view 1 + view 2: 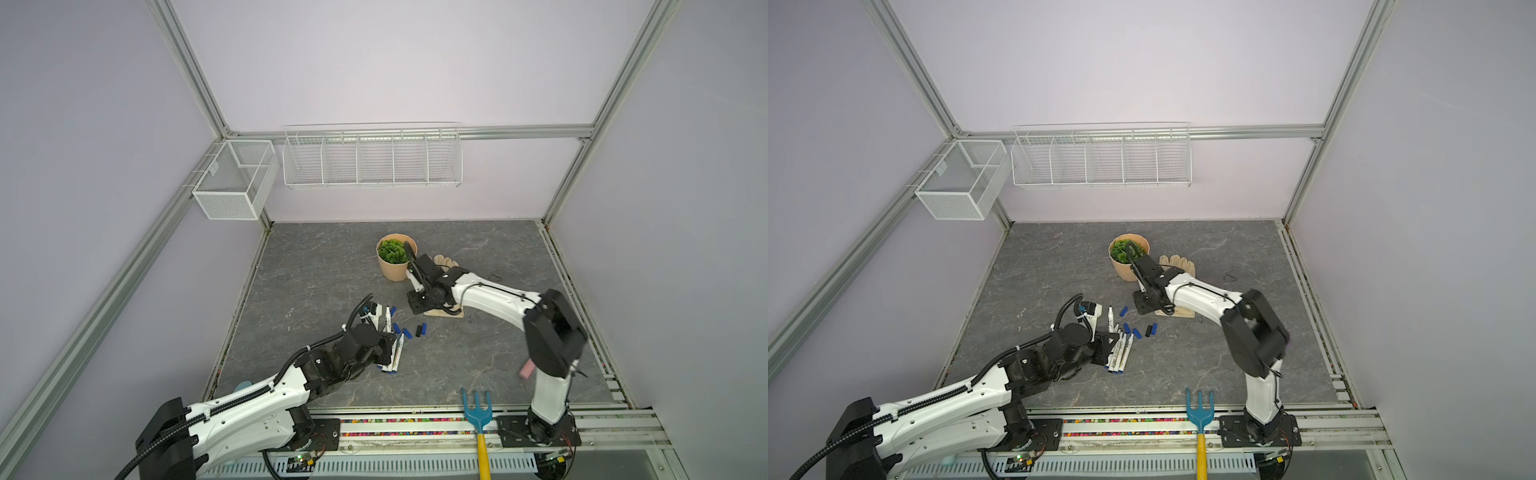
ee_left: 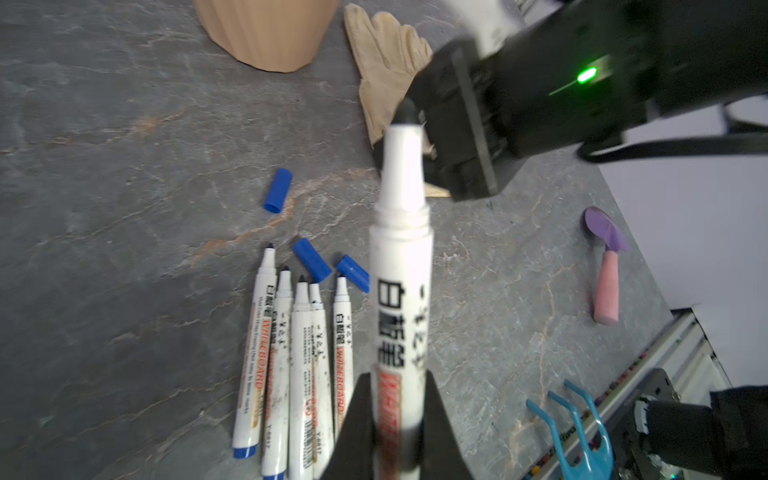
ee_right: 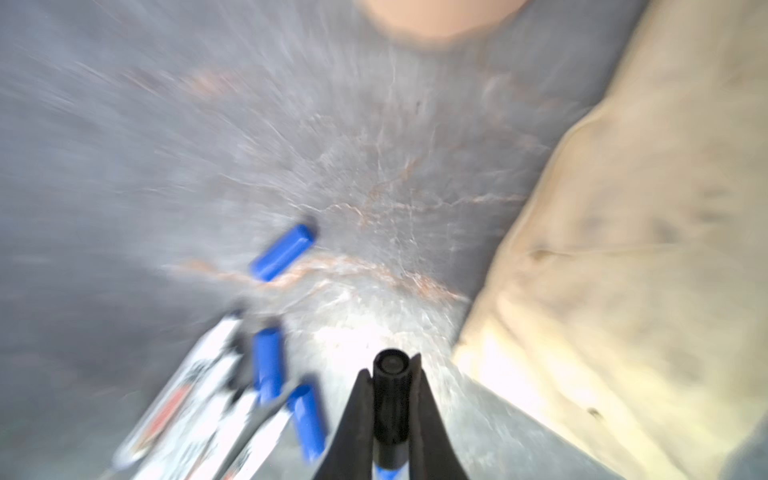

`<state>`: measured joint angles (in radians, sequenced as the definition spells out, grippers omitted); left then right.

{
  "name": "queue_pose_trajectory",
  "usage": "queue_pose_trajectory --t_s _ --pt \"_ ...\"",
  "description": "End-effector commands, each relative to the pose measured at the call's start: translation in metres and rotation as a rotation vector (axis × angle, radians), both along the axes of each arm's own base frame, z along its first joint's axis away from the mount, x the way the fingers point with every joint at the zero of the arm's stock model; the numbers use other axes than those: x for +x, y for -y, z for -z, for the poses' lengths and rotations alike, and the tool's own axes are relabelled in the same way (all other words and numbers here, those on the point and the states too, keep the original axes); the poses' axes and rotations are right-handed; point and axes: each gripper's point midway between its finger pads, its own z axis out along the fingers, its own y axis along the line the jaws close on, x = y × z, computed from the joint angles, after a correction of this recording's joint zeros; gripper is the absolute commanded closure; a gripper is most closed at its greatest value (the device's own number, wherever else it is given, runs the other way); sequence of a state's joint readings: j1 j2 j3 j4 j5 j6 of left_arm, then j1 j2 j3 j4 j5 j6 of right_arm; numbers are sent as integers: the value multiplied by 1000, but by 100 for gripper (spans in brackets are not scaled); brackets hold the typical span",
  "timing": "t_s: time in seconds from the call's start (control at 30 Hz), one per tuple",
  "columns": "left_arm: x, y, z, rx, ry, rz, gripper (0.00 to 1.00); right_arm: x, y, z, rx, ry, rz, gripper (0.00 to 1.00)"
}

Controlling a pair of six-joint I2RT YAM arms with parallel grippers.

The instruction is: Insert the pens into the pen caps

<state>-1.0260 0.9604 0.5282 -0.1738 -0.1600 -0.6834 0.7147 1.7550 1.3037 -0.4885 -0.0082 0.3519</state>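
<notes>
**Pen in the left grip, black cap in the right**

Our left gripper (image 2: 399, 376) is clamped on 1 pen (image 2: 401, 257). It pinches the printed part of the barrel and leaves the front half and black tip free. Our right gripper (image 3: 390, 365) is closed around a black cap (image 3: 390, 395), squeezing its sides. The right wrist view is blurred, so we cannot tell whether the end facing out is the open mouth. The other pens (image 2: 301, 353) lie side by side on the table (image 2: 104, 124), with 2 blue caps (image 2: 311, 259) just beside their tips.

We judge the pen light and stiff. Its smooth plastic barrel is likely to slide or twist under a push along its length, so a hold nearer the neck would steady the tip. The felt tip is the soft part and should meet nothing but the cap's hole. The cap seems light, hard and hollow. Gripping it across the middle leaves the mouth free, but a hard squeeze could pop it out of the jaws.
</notes>
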Motion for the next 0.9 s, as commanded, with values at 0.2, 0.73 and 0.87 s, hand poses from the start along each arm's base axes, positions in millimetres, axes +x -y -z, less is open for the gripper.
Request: queue_pose_trajectory --t_s 0.2,0.73,0.87 --pt "9 62 -30 -91 31 154 100 -45 6 -118 576 163 -137 92" --pt "18 88 -30 -77 16 186 100 -37 13 -132 703 229 -74 93" --pt "17 88 -30 -78 12 187 100 -31 9 -130 686 219 -81 93"
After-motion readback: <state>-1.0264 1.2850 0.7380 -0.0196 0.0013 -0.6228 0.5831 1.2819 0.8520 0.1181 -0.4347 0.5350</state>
